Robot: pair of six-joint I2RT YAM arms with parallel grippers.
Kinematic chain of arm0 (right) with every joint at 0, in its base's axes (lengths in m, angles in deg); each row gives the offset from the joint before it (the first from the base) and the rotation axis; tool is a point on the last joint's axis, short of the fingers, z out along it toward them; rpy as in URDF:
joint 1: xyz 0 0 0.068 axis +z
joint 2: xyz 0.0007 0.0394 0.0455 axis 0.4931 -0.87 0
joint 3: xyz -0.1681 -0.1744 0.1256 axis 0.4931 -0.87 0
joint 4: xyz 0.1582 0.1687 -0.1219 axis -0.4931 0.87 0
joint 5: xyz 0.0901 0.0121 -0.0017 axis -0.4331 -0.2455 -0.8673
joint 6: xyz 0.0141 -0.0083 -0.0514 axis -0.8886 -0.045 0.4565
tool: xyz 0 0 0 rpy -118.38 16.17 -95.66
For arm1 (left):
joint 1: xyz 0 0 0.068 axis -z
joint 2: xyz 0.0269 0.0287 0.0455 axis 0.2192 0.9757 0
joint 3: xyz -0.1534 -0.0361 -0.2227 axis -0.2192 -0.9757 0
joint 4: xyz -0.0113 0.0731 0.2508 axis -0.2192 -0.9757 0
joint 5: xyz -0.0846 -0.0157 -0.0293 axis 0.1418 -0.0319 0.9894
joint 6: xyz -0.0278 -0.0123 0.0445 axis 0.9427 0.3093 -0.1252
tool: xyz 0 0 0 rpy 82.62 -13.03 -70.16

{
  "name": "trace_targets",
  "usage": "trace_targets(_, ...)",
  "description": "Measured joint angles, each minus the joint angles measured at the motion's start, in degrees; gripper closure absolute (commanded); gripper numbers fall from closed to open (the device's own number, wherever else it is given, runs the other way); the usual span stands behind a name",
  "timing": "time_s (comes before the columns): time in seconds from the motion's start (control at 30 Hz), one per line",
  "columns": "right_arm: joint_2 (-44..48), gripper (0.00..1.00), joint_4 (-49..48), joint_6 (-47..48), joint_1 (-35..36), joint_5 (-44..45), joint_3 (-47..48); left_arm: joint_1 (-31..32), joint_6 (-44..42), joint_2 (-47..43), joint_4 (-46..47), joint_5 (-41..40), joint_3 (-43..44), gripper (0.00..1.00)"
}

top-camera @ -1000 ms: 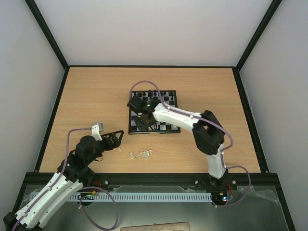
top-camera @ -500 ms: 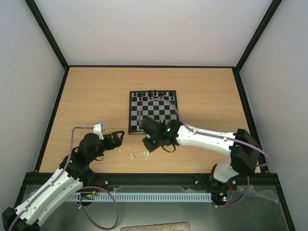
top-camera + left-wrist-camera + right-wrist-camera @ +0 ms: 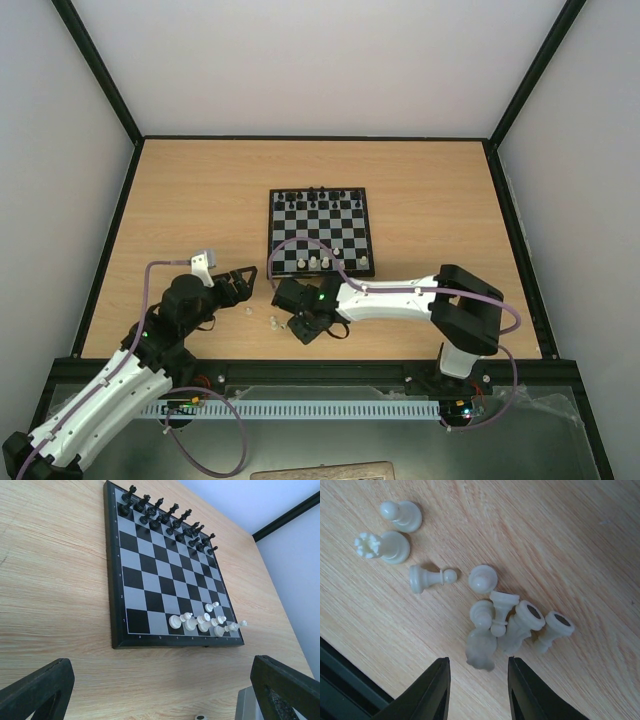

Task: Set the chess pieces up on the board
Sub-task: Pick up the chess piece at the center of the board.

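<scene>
I see the board (image 3: 318, 228) lying flat in the middle of the wooden table (image 3: 200, 200). The black pieces (image 3: 165, 517) stand in its two far rows. A few white chess pieces (image 3: 200, 622) already stand at the near edge of the board, toward its right corner.

The other white chess pieces (image 3: 485, 615) are on the table just in front of the board. In the right wrist view, most of them lie tipped over in a tight cluster and touch each other. Beside the cluster a pawn (image 3: 427, 578) lies on its side, and two more pieces stand upright a little apart.

The right gripper (image 3: 479, 680) hangs low over this cluster. Its fingers (image 3: 437, 690) are apart with a narrow gap, and only bare wood is between them. One cloudy piece (image 3: 480, 652) lies just beyond the tips.

The left gripper (image 3: 246, 284) rests near the table, left of the loose pieces. Its jaws are spread wide and hold nothing.
</scene>
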Motion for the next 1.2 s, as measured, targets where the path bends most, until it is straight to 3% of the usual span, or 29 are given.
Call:
trace_targets(0.37,-3.6,0.79,-1.8,0.3,0.0,-0.1,0.2,0.0,0.0,0.0,-0.1,0.0,0.0,0.01)
trace_targets(0.63,-4.0,0.73,-1.8,0.5,0.0,-0.1,1.3,0.0,0.0,0.0,-0.1,-0.2,0.0,0.01)
trace_targets(0.77,-4.0,0.79,-1.8,0.5,0.0,0.0,1.8,0.0,0.0,0.0,-0.1,-0.2,0.0,0.01)
trace_targets(0.93,-4.0,0.96,-1.8,0.5,0.0,0.2,1.8,0.0,0.0,0.0,-0.1,-0.2,0.0,0.01)
trace_targets(1.2,-3.0,0.96,-1.5,0.1,0.0,1.2,1.7,0.0,0.0,-0.5,-0.1,-0.2,0.0,0.01)
